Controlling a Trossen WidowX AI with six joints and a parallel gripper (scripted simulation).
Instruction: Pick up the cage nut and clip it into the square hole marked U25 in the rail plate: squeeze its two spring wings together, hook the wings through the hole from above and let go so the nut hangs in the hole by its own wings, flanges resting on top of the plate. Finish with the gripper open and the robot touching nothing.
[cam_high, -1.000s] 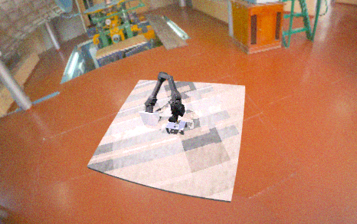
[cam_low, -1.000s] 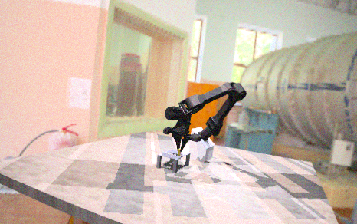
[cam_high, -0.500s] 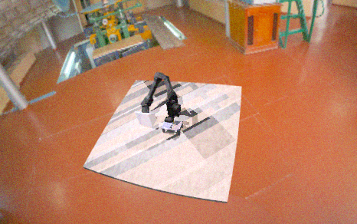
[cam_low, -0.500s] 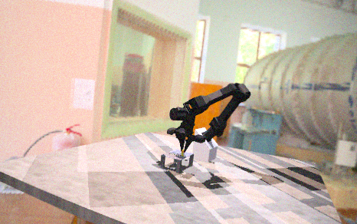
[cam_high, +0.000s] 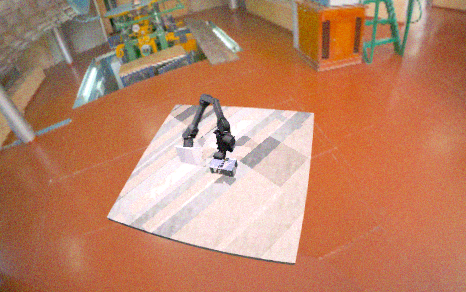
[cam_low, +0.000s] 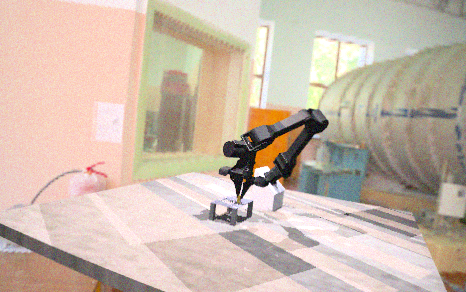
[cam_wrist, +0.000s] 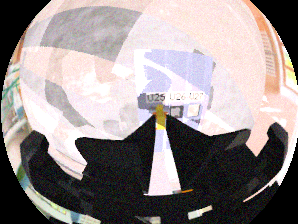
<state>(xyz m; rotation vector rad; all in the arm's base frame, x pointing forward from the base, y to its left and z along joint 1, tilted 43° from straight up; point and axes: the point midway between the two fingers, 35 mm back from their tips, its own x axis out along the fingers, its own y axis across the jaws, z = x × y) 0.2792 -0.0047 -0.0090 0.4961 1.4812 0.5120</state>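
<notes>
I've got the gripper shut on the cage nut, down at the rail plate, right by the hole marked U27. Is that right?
Not the hole: the wrist view shows the cage nut by the one marked U25, at the far end of the label row from U27. The gripper is indeed shut on the nut, down at the rail plate.

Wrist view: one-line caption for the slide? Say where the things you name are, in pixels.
End effector (cam_wrist: 160, 117) pinching the yellow cage nut (cam_wrist: 160, 118) at the U25 end of the rail plate (cam_wrist: 175, 80).
</notes>
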